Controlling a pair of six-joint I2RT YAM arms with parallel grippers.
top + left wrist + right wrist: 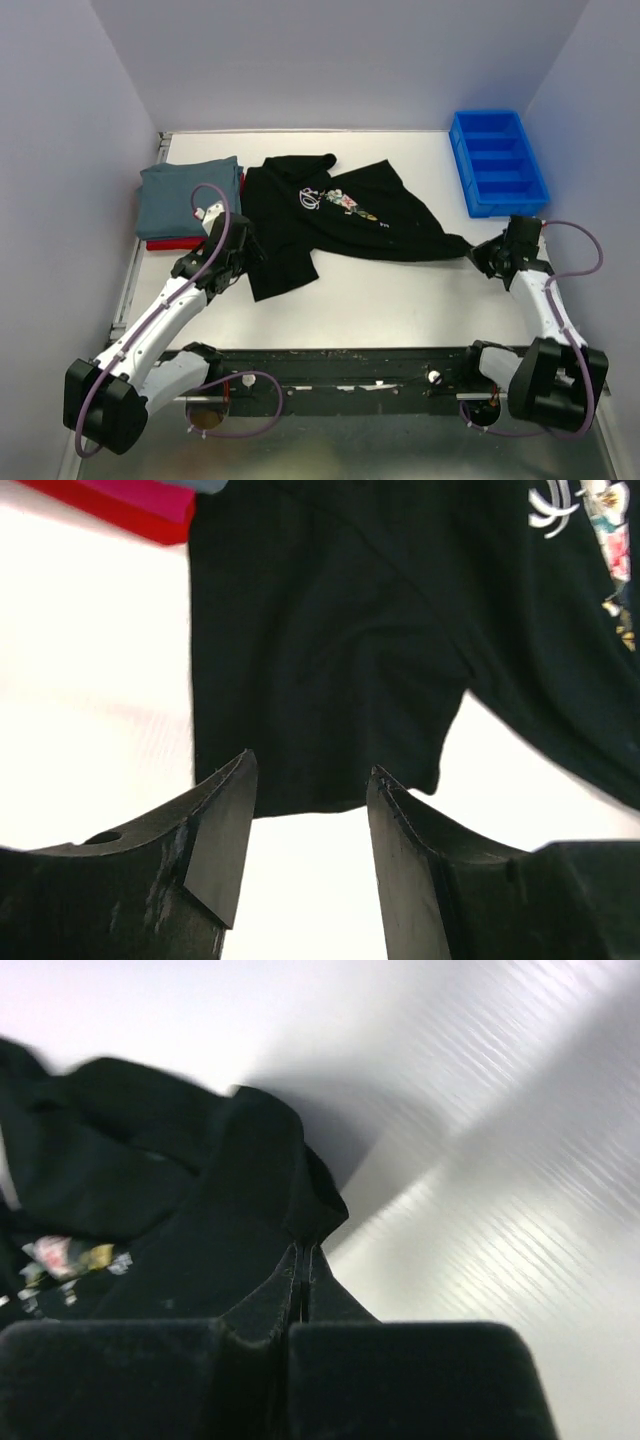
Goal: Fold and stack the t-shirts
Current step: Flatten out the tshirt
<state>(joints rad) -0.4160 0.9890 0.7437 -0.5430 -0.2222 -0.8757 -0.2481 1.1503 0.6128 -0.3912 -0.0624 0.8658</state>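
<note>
Black t-shirt [380, 225] of soft cloth, small pink-and-white floral print [335, 200] on the chest, is lying rumpled and part-spread across the middle of the white bench [400, 300], print up, not yet folded. Folded slate grey-blue t-shirt [190, 195] is sitting on a folded red t-shirt [170, 243] at the far left, just beside the black one's edge. Blue plastic bin [500, 211] is standing far right, apart from the cloth.

Right arm [535, 290]: its jaws are clamping fully closed on the rightmost tip of the black t-shirt, a thin bunch of cloth pinched between them and drawing to a point.

Left arm [165, 310]: its jaws are hanging roughly halfway apart over the near-left flap of the black t-shirt, holding nothing. In the wrist view the flap's near edge is lying just ahead of the gap, with bare bench beneath.

Handling, as judged: the cloth is looking light, limp, neither slippery nor fragile. It is likely going to sag and crease wherever unsupported, and a single pinch is going to rope it rather than flatten it. Hem corners or shoulder seams are seeming the better holds, one per arm, well apart. Risk: catching two layers at the flap
</note>
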